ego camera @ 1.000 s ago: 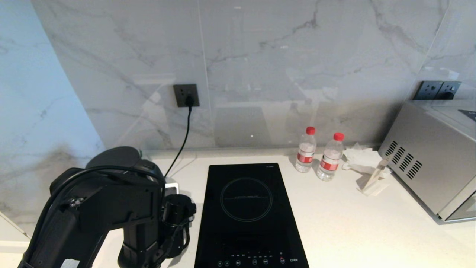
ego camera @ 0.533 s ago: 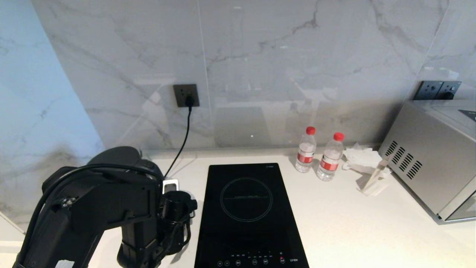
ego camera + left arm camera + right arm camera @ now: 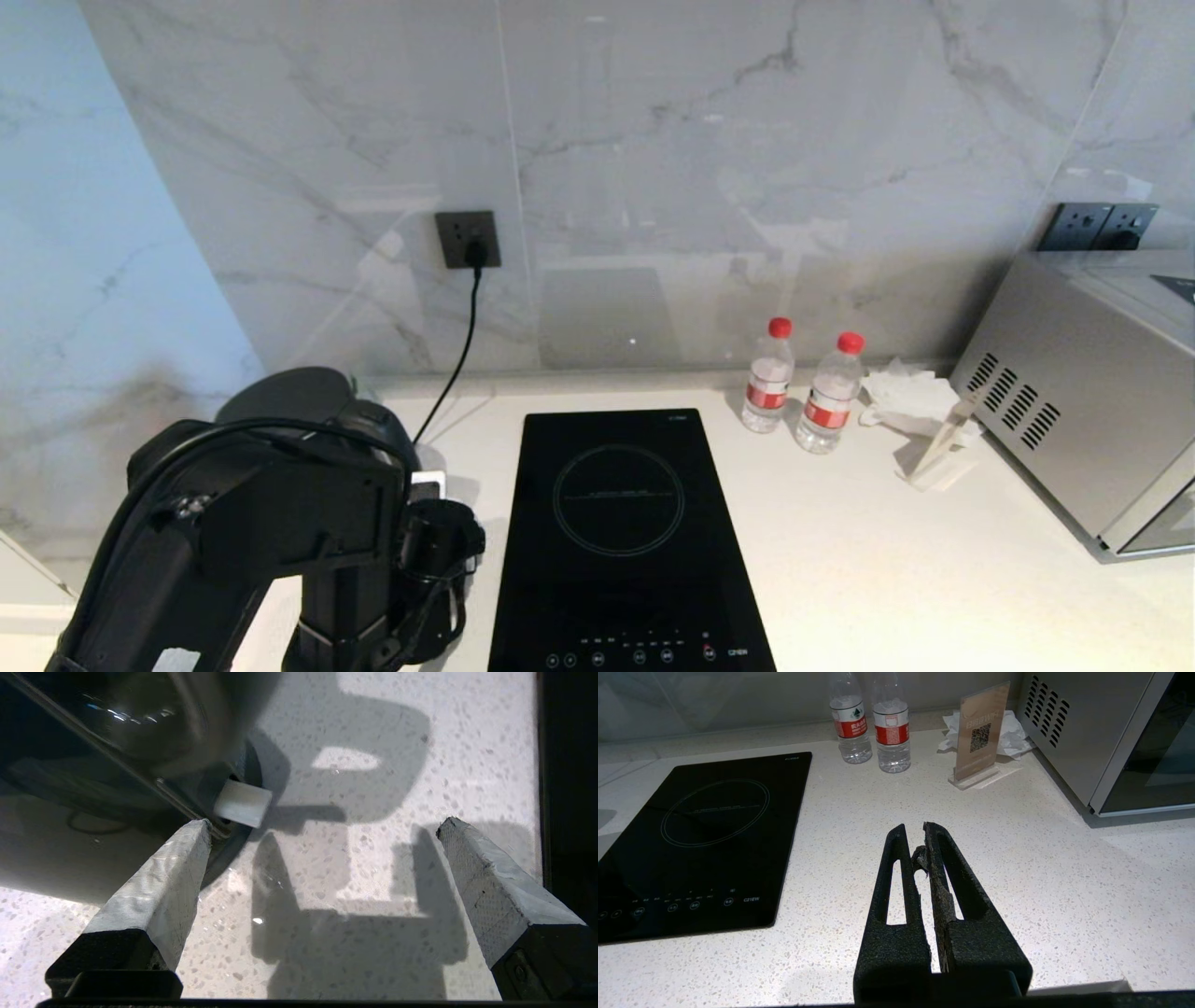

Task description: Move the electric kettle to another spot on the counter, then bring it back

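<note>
The electric kettle (image 3: 117,723), dark and glossy, fills one corner of the left wrist view, with a small white tab (image 3: 243,803) at its foot. It stands on the white speckled counter (image 3: 355,882). My left gripper (image 3: 324,822) is open beside the kettle, one grey finger (image 3: 163,891) close to its lower edge. Only bare counter lies between the fingers. In the head view the left arm (image 3: 280,523) at the lower left covers the kettle. My right gripper (image 3: 915,828) is shut on nothing and hangs over the counter (image 3: 1041,882).
A black induction hob (image 3: 616,532) lies just right of the left arm. Two water bottles (image 3: 767,375), crumpled tissue (image 3: 901,392) and a sign stand (image 3: 943,453) are at the back right, next to a steel oven (image 3: 1074,392). A cord hangs from the wall socket (image 3: 467,240).
The left arm swayed slightly left, then came back and sank a little toward the counter's near edge. Its fingers stayed open.
</note>
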